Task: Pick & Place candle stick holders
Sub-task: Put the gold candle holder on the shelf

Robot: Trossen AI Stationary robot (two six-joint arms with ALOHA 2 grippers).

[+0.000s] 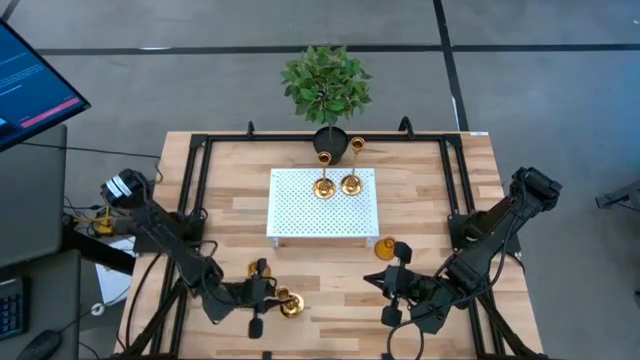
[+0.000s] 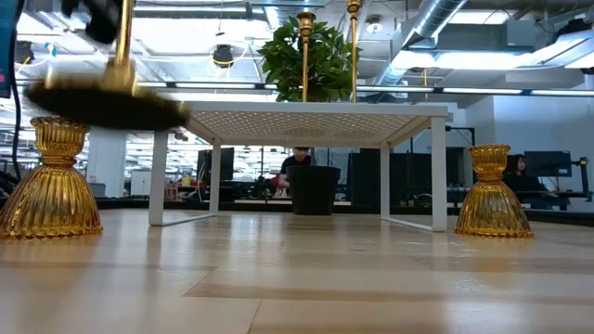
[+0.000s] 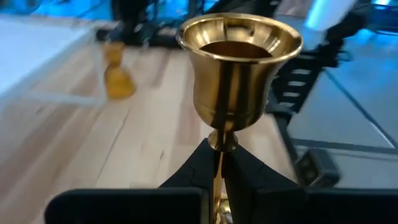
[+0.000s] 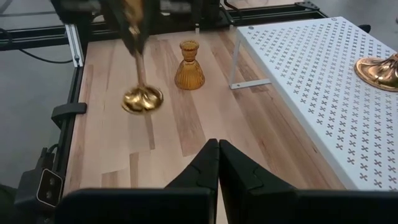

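Note:
My left gripper (image 1: 270,297) is shut on a tall slim gold candle stick holder (image 3: 237,68) over the table's near left part; it also shows in the right wrist view (image 4: 141,93). My right gripper (image 4: 217,149) is shut and empty over the near right part (image 1: 388,285). Two tall gold holders (image 1: 323,185) (image 1: 351,183) stand by their round bases on the white perforated tray (image 1: 300,215). One short bulbous holder (image 1: 385,248) stands on the table right of the tray, another (image 4: 188,65) near the tray's left front leg. My left gripper pinches the tall holder's thin stem (image 3: 216,148) just below the cup, between its two fingers. The fingers come about level from the table's left and lie across the stem. The holder stands nearly upright, cup up, and its round base (image 2: 102,104) hangs clear above the table.
A green plant in a black pot (image 1: 327,90) stands behind the tray at the far edge. Black frame rails (image 1: 195,175) run along the table's left and right sides. Bare wood (image 1: 330,300) lies between the two grippers, in front of the tray.

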